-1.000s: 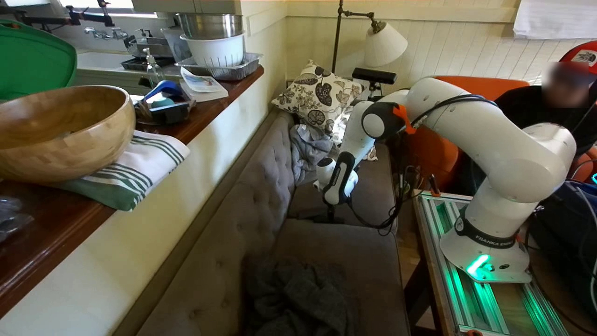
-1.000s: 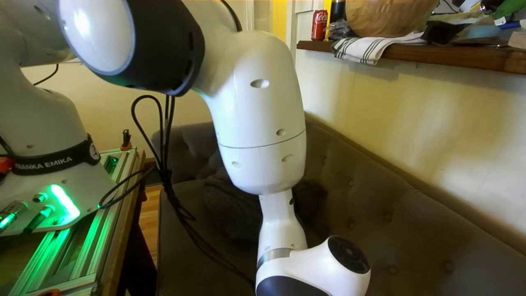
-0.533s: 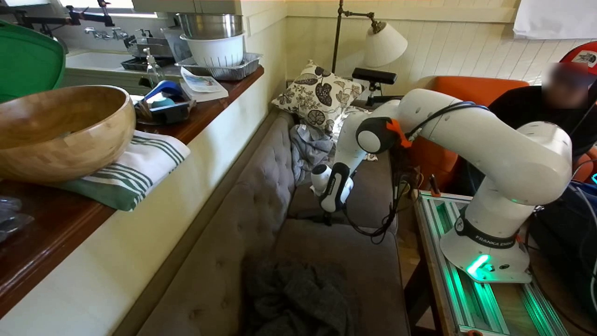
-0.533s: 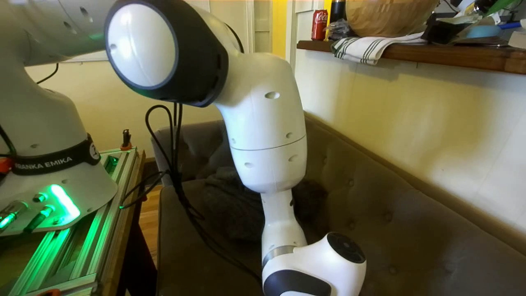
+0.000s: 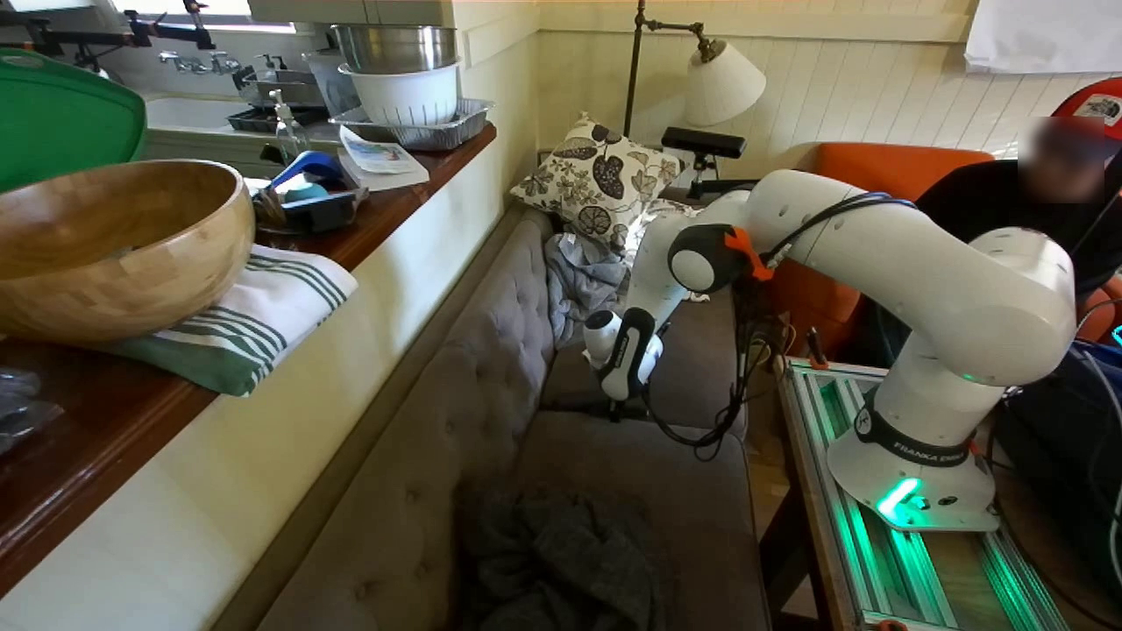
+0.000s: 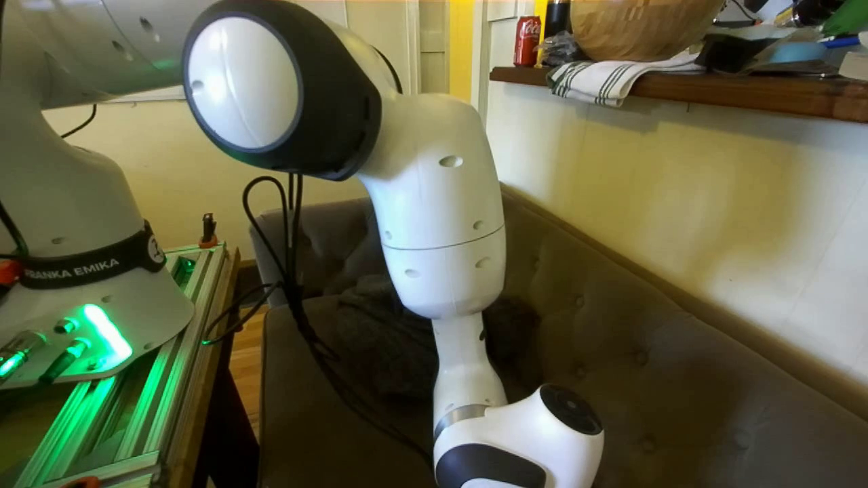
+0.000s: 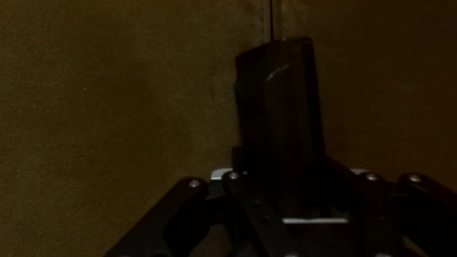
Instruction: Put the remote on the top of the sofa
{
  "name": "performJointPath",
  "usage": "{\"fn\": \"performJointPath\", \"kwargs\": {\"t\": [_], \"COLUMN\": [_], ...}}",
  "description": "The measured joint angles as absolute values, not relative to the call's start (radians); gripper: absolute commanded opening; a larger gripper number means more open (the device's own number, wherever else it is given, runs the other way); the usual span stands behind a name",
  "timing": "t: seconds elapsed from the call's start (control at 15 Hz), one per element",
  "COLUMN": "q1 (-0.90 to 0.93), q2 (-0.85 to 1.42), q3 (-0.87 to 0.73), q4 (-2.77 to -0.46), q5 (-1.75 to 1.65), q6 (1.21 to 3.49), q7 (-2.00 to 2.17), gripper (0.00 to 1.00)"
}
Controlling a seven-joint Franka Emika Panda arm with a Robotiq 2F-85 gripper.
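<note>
The remote point(image 7: 282, 100) is a dark, glossy oblong lying over the seam between two seat cushions in the wrist view. My gripper point(image 7: 284, 162) has a finger on each side of its near part, but is not yet shut on the remote. That near end is lost in deep shadow. In an exterior view the gripper point(image 5: 615, 410) appears small and dark, low over the sofa seat; the remote cannot be made out there. The grey-brown sofa point(image 5: 491, 368) has a tufted backrest with a long upper edge point(image 5: 386, 412) beside the wall.
A dark crumpled blanket point(image 5: 561, 561) lies on the near seat. At the far end are a patterned pillow point(image 5: 605, 175) and a grey cloth point(image 5: 583, 276). Above the backrest runs a wooden counter point(image 5: 438, 175) with a bowl point(image 5: 123, 254). Black cables point(image 5: 727, 412) hang beside the hand.
The arm has come down slightly and shifted a little toward the backrest. The gripper's fingers, spread wide a second ago, are drawing together.
</note>
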State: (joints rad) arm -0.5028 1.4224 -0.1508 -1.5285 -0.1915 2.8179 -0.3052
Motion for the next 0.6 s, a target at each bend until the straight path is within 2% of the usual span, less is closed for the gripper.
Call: {"fn": "performJointPath", "kwargs": {"t": [0.07,0.13,0.4,0.6], "q1": [-0.502,-0.501,-0.477,-0.447], "q2": [1.422,1.422,1.4,1.345], "q3": [-0.153,-0.155,-0.178,-0.214], "q4": [-1.529,-1.529,-1.568,-1.664], "q5": [-0.187,-0.183,-0.178,-0.178], "q6": [2.818,2.819,2.858,2.983], "q7": [-0.301,-0.295,-0.256,-0.23], "gripper": [0.11,0.09,0.09,0.09]}}
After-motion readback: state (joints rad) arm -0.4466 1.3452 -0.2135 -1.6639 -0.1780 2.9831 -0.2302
